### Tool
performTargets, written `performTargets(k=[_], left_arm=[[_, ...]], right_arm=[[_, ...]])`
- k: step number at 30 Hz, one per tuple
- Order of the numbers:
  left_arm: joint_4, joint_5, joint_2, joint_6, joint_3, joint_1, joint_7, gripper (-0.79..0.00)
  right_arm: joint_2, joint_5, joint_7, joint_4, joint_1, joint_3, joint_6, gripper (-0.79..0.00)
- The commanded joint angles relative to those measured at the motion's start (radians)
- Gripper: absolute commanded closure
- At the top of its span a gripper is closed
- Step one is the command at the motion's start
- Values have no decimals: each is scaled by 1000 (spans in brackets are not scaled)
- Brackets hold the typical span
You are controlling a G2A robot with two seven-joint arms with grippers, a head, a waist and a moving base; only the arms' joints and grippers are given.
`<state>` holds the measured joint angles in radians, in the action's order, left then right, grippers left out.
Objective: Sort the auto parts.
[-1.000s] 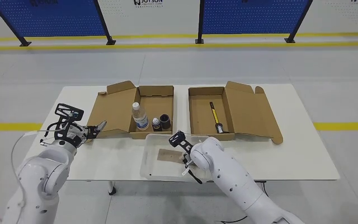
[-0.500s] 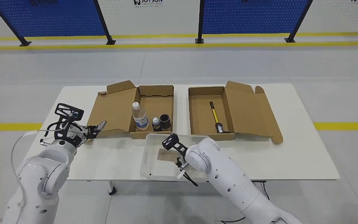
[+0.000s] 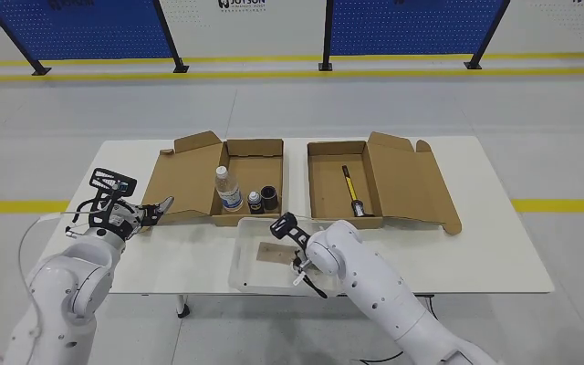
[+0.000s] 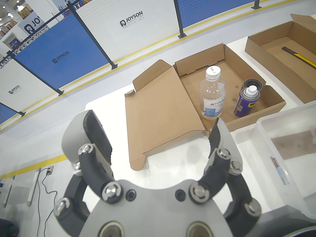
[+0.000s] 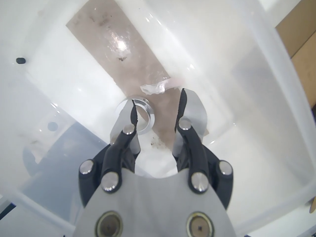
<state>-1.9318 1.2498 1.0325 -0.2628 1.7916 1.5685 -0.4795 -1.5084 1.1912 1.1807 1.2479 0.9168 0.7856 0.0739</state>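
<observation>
My right gripper (image 5: 158, 104) is down inside the clear plastic bin (image 3: 239, 248), open. A silver metal ring (image 5: 146, 119) lies on the bin floor; one fingertip (image 5: 132, 111) is over its rim and the other stands apart from it. A crumpled scrap of clear plastic (image 5: 153, 88) lies just beyond the fingertips. My left gripper (image 4: 156, 134) hovers open and empty over the table's left part, near the flap of the left cardboard box (image 4: 160, 114). That box holds a clear bottle (image 4: 212, 94), a blue spray can (image 4: 246, 101) and a black cylinder (image 4: 253, 83).
The right cardboard box (image 3: 339, 187) holds a yellow-and-black tool (image 3: 350, 190). A brown patch (image 5: 111, 40) covers part of the bin floor, and a small black bit (image 5: 21, 60) lies near its wall. Both boxes' open flaps spread outward on the white table (image 3: 493, 246).
My right arm shifted a little left within the bin, then came partway back. The left arm has kept still.
</observation>
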Motion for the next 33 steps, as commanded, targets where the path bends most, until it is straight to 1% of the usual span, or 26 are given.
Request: performTargets(k=[1, 10, 25, 33], left_arm=[[0, 0, 0, 0, 0, 0, 0, -785], [0, 0, 0, 0, 0, 0, 0, -785], [0, 0, 0, 0, 0, 0, 0, -785], [0, 0, 0, 0, 0, 0, 0, -785]], right_arm=[[0, 0, -2, -2, 2, 0, 0, -351], [-3, 3, 9, -12, -1, -2, 7, -336], [1, 13, 32, 11, 6, 15, 7, -339], [3, 22, 38, 7, 14, 17, 12, -308]])
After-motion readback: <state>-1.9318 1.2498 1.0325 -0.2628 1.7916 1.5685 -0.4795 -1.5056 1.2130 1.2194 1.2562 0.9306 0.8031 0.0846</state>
